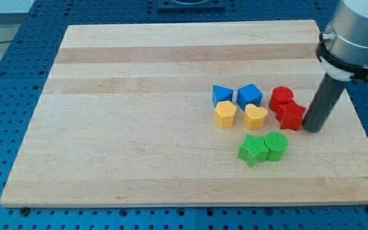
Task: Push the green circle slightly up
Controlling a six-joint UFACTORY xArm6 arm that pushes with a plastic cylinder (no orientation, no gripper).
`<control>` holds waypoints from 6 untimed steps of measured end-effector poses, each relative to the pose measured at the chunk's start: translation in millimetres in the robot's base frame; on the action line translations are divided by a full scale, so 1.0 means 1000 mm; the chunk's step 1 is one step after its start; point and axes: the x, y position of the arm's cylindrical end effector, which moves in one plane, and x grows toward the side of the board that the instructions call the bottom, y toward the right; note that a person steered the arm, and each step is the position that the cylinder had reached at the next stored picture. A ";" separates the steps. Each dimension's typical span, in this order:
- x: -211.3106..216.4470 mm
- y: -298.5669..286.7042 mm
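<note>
Wooden board (139, 96) on a blue pegboard bench carries everything. Green circle (276, 145) lies near the view's bottom, touching the green star (253, 150) on its left. My tip (312, 130), a bare rod without fingers, stands up-right of the circle, beside the red blocks (286, 108); pushing looks unstarted. Those reds, plus the yellow heart (255, 115), crowd its upward path.
</note>
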 end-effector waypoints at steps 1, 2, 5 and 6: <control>0.030 0.024; 0.063 0.008; 0.071 -0.057; 0.059 -0.057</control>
